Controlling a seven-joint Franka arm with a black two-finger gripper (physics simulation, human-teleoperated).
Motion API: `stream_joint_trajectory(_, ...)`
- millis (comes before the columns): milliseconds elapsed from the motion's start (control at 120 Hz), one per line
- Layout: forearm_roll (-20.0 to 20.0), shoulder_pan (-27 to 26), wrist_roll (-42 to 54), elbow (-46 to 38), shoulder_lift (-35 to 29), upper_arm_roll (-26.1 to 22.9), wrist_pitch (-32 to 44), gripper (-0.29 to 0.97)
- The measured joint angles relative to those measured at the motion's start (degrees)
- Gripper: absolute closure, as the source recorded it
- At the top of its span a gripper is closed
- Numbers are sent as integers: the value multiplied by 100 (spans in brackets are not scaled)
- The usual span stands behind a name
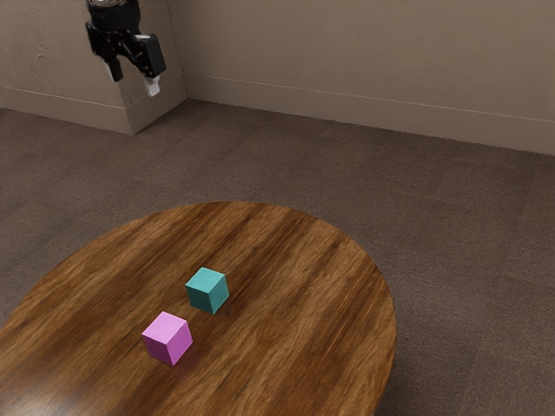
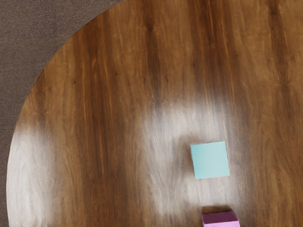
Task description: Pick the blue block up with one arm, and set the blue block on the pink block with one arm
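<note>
A blue, teal-tinted block (image 1: 207,289) rests on the round wooden table (image 1: 295,251), near its middle. A pink block (image 1: 167,337) sits on the table just in front of it, toward the exterior view's left, a small gap apart. My gripper (image 1: 133,80) hangs high above the floor at the exterior view's upper left, far from both blocks, open with nothing between its fingers. From the wrist camera, looking down, I see the blue block (image 2: 210,160) flat on the table (image 2: 118,118) and the pink block (image 2: 220,219) just below it in the picture.
Dark carpet (image 1: 416,182) surrounds the table, and a beige wall (image 1: 364,52) with a projecting corner (image 1: 130,113) stands behind. The table's curved edge (image 2: 42,75) lies away from the blocks, with wide bare wood around them.
</note>
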Motion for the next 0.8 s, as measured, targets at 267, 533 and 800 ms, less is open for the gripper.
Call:
stream_joint_trajectory(267, -9, -40, 13, -755, -235, -44, 255, 0)
stream_joint_trajectory(533, -101, 33, 25, -3946, -676, 50, 2420, 0)
stream_joint_trajectory(800, -750, 11, -45, -3924, 311, 121, 3528, 0)
